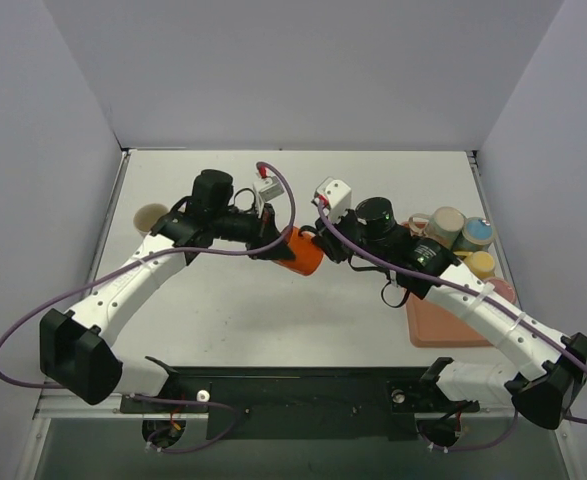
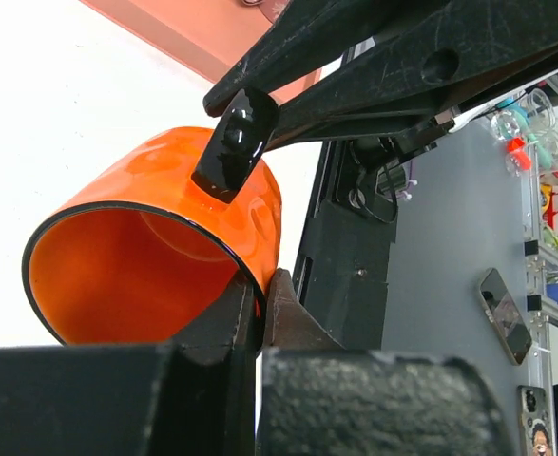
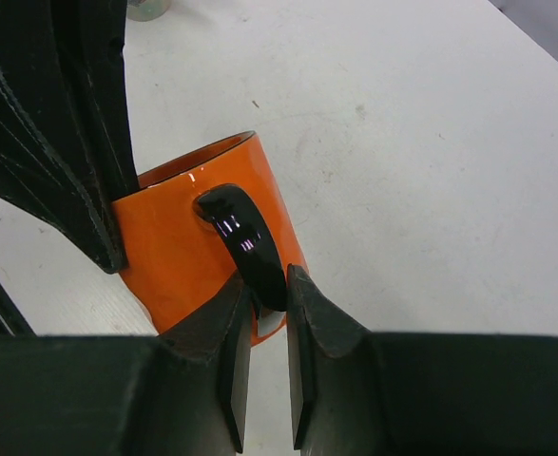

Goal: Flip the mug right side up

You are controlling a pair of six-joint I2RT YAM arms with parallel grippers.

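The orange mug (image 1: 304,250) with a glossy black handle hangs tilted above the table's middle, held between both arms. My left gripper (image 2: 259,294) is shut on the mug's rim, one finger inside the orange wall (image 2: 145,275) and one outside. My right gripper (image 3: 269,294) is shut on the black handle (image 3: 245,242), which stands between its two fingertips. In the right wrist view the mug (image 3: 179,247) has its open mouth pointing away and up, with the left gripper's fingers at its far rim.
A pink tray (image 1: 453,320) lies at the right with several round containers (image 1: 453,228) on its back part. A tan round object (image 1: 151,215) sits at the far left. The white table (image 1: 273,330) lies below the mug.
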